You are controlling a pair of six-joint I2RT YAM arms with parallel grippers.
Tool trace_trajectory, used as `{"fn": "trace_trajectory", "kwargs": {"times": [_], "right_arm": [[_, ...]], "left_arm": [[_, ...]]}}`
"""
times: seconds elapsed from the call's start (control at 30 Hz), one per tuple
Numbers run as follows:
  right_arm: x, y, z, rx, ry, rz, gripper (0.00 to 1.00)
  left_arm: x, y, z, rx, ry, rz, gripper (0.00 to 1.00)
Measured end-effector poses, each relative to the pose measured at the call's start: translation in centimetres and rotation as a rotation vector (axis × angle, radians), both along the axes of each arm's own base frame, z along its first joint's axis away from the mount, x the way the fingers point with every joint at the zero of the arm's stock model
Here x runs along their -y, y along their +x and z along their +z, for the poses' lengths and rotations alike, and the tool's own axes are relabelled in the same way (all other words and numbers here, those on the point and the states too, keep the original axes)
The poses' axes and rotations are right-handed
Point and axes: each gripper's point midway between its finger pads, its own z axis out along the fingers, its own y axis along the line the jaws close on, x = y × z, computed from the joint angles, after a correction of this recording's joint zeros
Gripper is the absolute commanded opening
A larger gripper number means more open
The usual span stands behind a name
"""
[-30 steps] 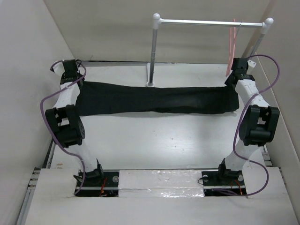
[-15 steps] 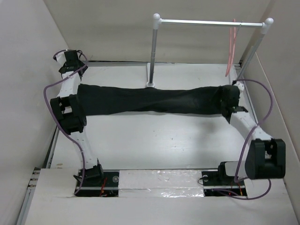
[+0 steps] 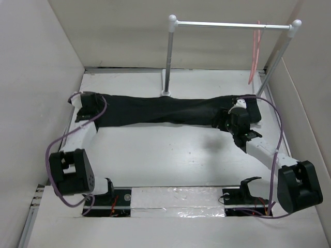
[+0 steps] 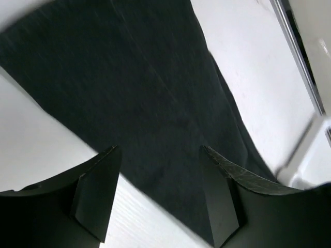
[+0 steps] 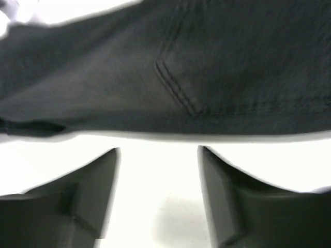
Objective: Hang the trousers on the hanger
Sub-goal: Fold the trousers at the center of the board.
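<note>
Both arms are drawing back from the far corners where they were stretched a second ago, and both are now sitting low over the ends of the trousers (image 3: 165, 109), which are lying flat across the table (image 3: 170, 160) in front of the white-and-silver rail (image 3: 227, 24). The left gripper (image 3: 89, 102) is hanging over the left end of the garment; in its wrist view the fingers (image 4: 98, 191) are standing spread apart with black cloth running beneath and beyond them, nothing pinched. The right gripper (image 3: 231, 120) is hovering at the near edge of the right end, where a stitched pocket seam (image 5: 176, 90) is showing, so the waist is probably at this side; its jaws are likewise spread, with bare white table between them and the fabric edge just ahead. Compared with a second ago the cloth is looking narrower and slightly bunched toward the right, though it is lying in much the same place. The pink hanger (image 3: 254, 51) is hanging from the rail's right end, well apart from the trousers and from both grippers, just as it was. In my judgement this is meaning that the spreading is finishing and neither arm is carrying anything: the garment is being left laid out, and the work of bringing it to the hanger is not yet starting.
</note>
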Motion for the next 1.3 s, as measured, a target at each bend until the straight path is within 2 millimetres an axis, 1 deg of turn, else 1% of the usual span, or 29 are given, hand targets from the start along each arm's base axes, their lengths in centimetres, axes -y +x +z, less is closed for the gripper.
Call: {"fn": "trace_trajectory", "kwargs": {"times": [0.07,0.13,0.23,0.3,0.33,0.47,0.5,0.57,0.67,0.73,0.8,0.87,0.9,0.93,0.97,1.0,1.03,1.1,1.13,1.17,1.2,1.23,1.27,1.3], "right_arm": [[0.0,-0.2,-1.3,-0.035,0.008,0.010,0.81],[0.6,-0.7,-2.1,-0.045,0.025,-0.003,0.84],[2.2,-1.3,-2.5,-0.045,0.050,-0.050,0.88],[3.4,-1.2,-2.3,-0.032,0.077,-0.092,0.93],[4.1,-1.1,-2.3,-0.027,0.092,-0.117,0.99],[6.9,-1.0,-2.8,-0.027,0.139,-0.215,1.00],[7.4,-0.9,-2.9,-0.030,0.150,-0.235,1.00],[8.3,-0.6,-3.3,-0.036,0.172,-0.273,1.00],[9.1,0.0,-4.8,-0.085,0.203,-0.318,0.99],[9.2,0.4,-5.9,-0.118,0.229,-0.336,0.96],[9.2,1.0,-7.0,-0.149,0.263,-0.348,0.94],[9.1,2.1,-6.9,-0.136,0.299,-0.349,0.89],[9.0,2.5,-7.0,-0.132,0.316,-0.347,0.84],[9.0,2.9,-7.0,-0.125,0.330,-0.350,0.76],[9.0,3.2,-7.0,-0.122,0.340,-0.355,0.70],[9.1,3.3,-7.1,-0.124,0.349,-0.364,0.64],[9.2,3.3,-7.4,-0.130,0.357,-0.371,0.51],[9.3,3.3,-7.8,-0.141,0.368,-0.386,0.42],[9.4,3.3,-7.9,-0.145,0.374,-0.394,0.31],[9.5,3.4,-8.1,-0.148,0.380,-0.399,0.25],[9.6,3.5,-8.3,-0.153,0.387,-0.402,0.18],[9.7,3.7,-8.4,-0.154,0.393,-0.405,0.08],[9.8,3.8,-8.5,-0.154,0.400,-0.403,0.04],[9.8,3.9,-8.5,-0.152,0.408,-0.402,0.00]], "left_arm": [[1.9,-2.0,-1.5,0.008,-0.027,-0.023,0.61],[2.8,-4.1,-3.3,-0.011,-0.056,-0.030,0.65],[1.9,-6.5,-5.9,-0.048,-0.088,0.028,0.75],[1.5,-7.1,-7.1,-0.063,-0.107,0.060,0.77],[1.4,-7.2,-7.5,-0.070,-0.115,0.070,0.77],[1.6,-6.2,-9.4,-0.110,-0.151,0.072,0.78],[1.6,-5.6,-9.7,-0.115,-0.155,0.076,0.78],[1.5,-3.7,-9.2,-0.093,-0.165,0.071,0.79],[1.4,-1.4,-9.4,-0.099,-0.180,0.068,0.79],[1.3,0.4,-9.1,-0.089,-0.192,0.064,0.79],[1.3,1.5,-9.2,-0.084,-0.206,0.062,0.78],[1.3,2.0,-9.2,-0.077,-0.217,0.067,0.77],[1.3,2.3,-9.2,-0.074,-0.221,0.069,0.70],[1.3,2.5,-9.3,-0.072,-0.226,0.073,0.66],[1.2,2.6,-9.4,-0.073,-0.226,0.077,0.62],[1.2,2.8,-9.5,-0.072,-0.227,0.080,0.53],[1.1,3.0,-9.6,-0.071,-0.228,0.085,0.50],[0.9,3.0,-9.9,-0.075,-0.227,0.097,0.42],[0.8,3.0,-10.1,-0.080,-0.223,0.100,0.38],[0.7,3.0,-10.2,-0.082,-0.220,0.106,0.29],[0.6,3.0,-10.3,-0.090,-0.216,0.109,0.15],[0.6,3.0,-10.5,-0.099,-0.212,0.111,0.07],[0.5,3.0,-10.8,-0.109,-0.208,0.112,0.00],[0.5,3.2,-10.9,-0.113,-0.207,0.111,0.00]]}}
